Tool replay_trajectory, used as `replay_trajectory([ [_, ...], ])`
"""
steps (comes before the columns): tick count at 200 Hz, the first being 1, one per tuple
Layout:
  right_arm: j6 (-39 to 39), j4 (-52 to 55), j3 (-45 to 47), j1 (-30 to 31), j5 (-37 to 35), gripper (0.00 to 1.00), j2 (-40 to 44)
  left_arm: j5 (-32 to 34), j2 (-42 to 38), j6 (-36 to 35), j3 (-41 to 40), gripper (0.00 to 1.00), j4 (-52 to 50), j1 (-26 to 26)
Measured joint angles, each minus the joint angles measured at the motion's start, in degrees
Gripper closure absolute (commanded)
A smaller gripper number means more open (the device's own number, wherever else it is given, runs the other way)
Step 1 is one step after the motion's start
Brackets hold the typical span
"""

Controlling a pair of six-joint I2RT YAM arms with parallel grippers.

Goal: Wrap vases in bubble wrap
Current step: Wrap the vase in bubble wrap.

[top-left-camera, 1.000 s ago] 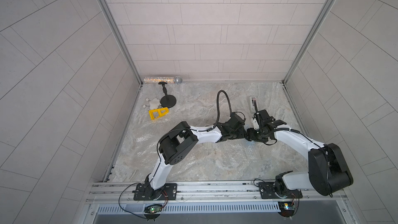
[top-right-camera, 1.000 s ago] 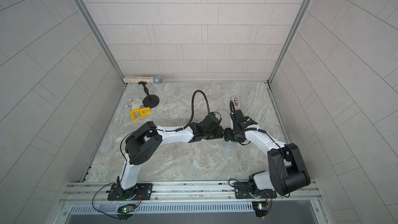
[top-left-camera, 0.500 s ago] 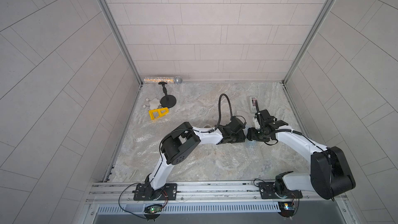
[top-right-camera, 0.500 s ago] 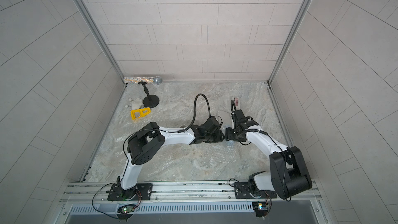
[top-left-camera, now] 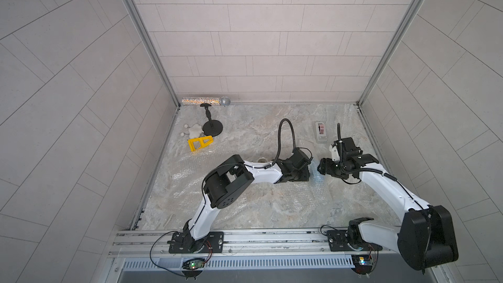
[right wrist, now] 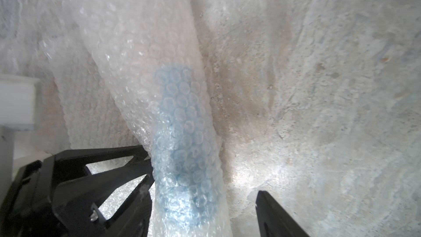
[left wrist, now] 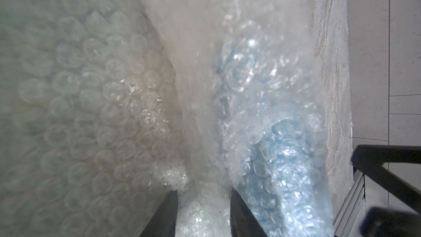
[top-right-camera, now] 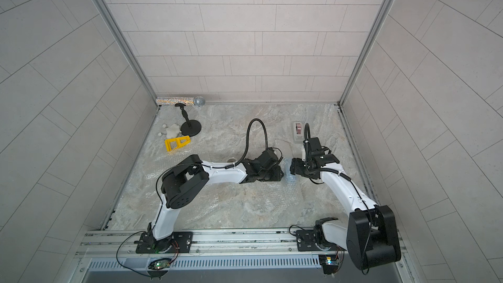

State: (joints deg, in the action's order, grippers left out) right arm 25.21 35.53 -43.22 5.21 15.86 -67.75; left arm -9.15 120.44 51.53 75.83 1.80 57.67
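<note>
The light-blue vase (right wrist: 180, 133) lies rolled inside the bubble wrap (left wrist: 95, 101); it shows as a blue patch between the two grippers in both top views (top-left-camera: 316, 178) (top-right-camera: 289, 178). My left gripper (left wrist: 202, 196) is shut on a bunched fold of the wrap next to the vase (left wrist: 275, 156). My right gripper (right wrist: 204, 201) is open around the wrapped vase, which touches one finger and stands clear of the other finger (right wrist: 273, 213). Only the scalloped rim of the white vase (top-left-camera: 262, 160) (top-right-camera: 231, 160) shows behind the left arm. The wrap sheet (top-left-camera: 190, 170) spreads over the table.
A grey tape dispenser (top-left-camera: 320, 132) lies behind the right gripper. At the back left are a glittery microphone (top-left-camera: 205, 101), a black stand (top-left-camera: 211, 127), a yellow plastic piece (top-left-camera: 200, 144) and a small white object (top-left-camera: 193, 131). Tiled walls close three sides.
The right gripper's jaws have widened and the gripper has drawn back a little to the right. The left gripper has stayed pinched on the wrap and shifted slightly toward the front.
</note>
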Motion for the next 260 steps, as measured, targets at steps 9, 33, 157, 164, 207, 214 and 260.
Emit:
replay_trajectory([
  [9, 0.4, -0.4, 0.3, -1.3, 0.7, 0.25, 0.7, 0.2, 0.0, -0.1, 0.0, 0.58, 0.0, 0.0],
  [33, 1.0, -0.9, 1.9, -3.1, 2.2, 0.29, 1.2, 0.3, 0.0, -0.3, 0.0, 0.58, -0.1, 0.0],
  [157, 0.3, -3.2, 2.2, 2.3, 3.1, 0.35, -4.3, 0.9, -0.2, -2.8, 1.4, 0.59, -3.6, -0.2],
  [164, 0.3, -3.3, 2.0, 2.7, 3.0, 0.35, -4.7, 0.9, -0.5, -3.0, 1.4, 0.59, -4.1, -0.3],
  [207, 0.3, -4.3, 2.0, 5.8, 1.8, 0.36, -5.8, 1.1, -4.8, -4.0, 1.4, 0.59, -6.3, -1.4],
  [214, 0.4, -4.4, 2.0, 6.1, 1.6, 0.36, -5.9, 1.3, -5.9, -4.0, 1.4, 0.59, -6.4, -1.6],
  [260, 1.3, -5.9, 2.1, 8.4, 0.7, 0.36, -6.6, 0.5, -7.6, -2.6, 2.8, 0.58, -5.0, -2.0],
])
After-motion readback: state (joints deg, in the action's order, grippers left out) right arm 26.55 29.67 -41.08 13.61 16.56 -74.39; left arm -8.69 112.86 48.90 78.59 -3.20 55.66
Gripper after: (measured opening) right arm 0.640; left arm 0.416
